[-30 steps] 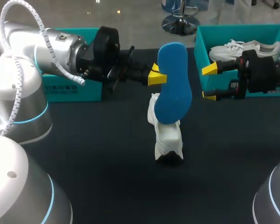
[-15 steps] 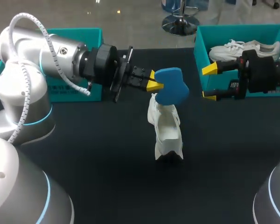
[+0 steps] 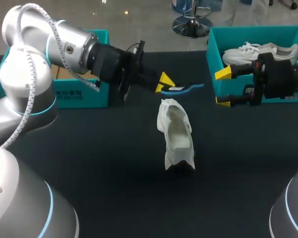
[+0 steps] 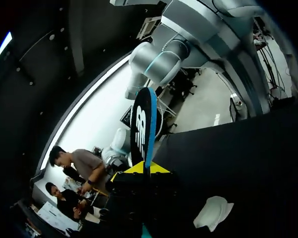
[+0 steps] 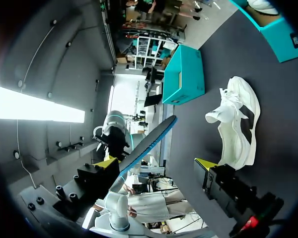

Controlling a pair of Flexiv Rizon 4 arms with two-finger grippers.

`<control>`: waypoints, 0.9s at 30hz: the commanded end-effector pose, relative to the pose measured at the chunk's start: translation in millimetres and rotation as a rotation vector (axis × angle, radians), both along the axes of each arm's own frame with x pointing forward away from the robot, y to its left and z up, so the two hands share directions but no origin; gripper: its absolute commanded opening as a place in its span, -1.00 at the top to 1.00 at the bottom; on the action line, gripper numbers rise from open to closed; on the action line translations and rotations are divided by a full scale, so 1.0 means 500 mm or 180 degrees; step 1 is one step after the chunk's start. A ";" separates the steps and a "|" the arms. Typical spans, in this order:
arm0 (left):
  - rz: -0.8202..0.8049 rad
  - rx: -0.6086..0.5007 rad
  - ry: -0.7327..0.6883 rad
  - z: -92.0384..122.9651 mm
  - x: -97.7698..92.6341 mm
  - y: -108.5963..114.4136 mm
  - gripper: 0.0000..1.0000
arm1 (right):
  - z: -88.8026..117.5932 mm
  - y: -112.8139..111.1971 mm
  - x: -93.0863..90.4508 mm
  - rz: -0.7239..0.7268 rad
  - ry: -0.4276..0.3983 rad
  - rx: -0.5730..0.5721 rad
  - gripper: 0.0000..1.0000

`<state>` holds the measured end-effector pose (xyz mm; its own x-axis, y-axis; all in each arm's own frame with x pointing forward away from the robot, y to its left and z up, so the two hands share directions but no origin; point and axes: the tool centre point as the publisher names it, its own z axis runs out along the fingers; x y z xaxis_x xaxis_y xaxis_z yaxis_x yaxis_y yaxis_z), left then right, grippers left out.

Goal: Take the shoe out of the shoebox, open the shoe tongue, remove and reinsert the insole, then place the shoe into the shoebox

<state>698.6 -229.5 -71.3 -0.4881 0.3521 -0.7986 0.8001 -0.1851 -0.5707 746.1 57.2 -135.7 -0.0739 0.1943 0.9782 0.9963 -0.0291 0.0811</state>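
A white shoe [image 3: 176, 136] stands on its sole in the middle of the black table, its opening facing up. Just above its toe end my left gripper [image 3: 165, 84] is shut on the blue insole [image 3: 187, 88], which lies flat and shows only its edge. In the left wrist view the insole [image 4: 144, 124] sticks out from between the yellow tips [image 4: 141, 168], with the shoe [image 4: 213, 212] below it. My right gripper [image 3: 222, 87] hangs open beside the teal shoebox [image 3: 211, 59], holding nothing. The right wrist view shows its gripper [image 5: 156, 163], the insole [image 5: 149, 139] ahead and the shoe [image 5: 236, 124].
A second white shoe [image 3: 260, 49] lies inside the shoebox at the back right. Another teal box [image 3: 79, 91] stands at the back left, behind my left arm. Bare black tabletop surrounds the shoe on the near side.
My left gripper has turned the insole from upright and face-on to flat and edge-on, and has come down a little. The right arm and the shoe have stayed put.
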 end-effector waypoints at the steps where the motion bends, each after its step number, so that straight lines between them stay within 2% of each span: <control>1: -0.0153 -0.0002 -0.0462 0.004 0.006 -0.001 1.00 | -0.001 0.003 0.000 -0.0006 0.0000 -0.0003 -1.00; 4: -0.0153 -0.0002 -0.0462 0.004 0.006 -0.001 1.00 | -0.001 0.003 0.000 -0.0006 0.0000 -0.0003 -1.00; 7: 0.0061 -0.0048 -0.0649 -0.014 0.026 -0.004 1.00 | -0.001 0.003 0.000 -0.0006 0.0000 -0.0003 -1.00; 13: 0.0201 0.0017 -0.1359 -0.062 0.051 -0.010 1.00 | -0.001 0.003 0.000 -0.0006 0.0000 -0.0003 -1.00; 20: 0.0284 -0.0036 -0.1918 -0.114 0.070 -0.030 1.00 | -0.001 0.003 0.000 -0.0006 0.0000 -0.0003 -1.00; 27: 0.0420 -0.0032 -0.2108 -0.149 0.083 -0.060 1.00 | 0.005 0.011 0.014 -0.0026 0.0058 -0.0030 -1.00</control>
<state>741.0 -248.0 -137.0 0.0755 0.3250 -0.9427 0.9946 -0.0924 0.0478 749.3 58.1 -134.6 -0.0588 0.1977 0.9785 0.9969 -0.0394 0.0678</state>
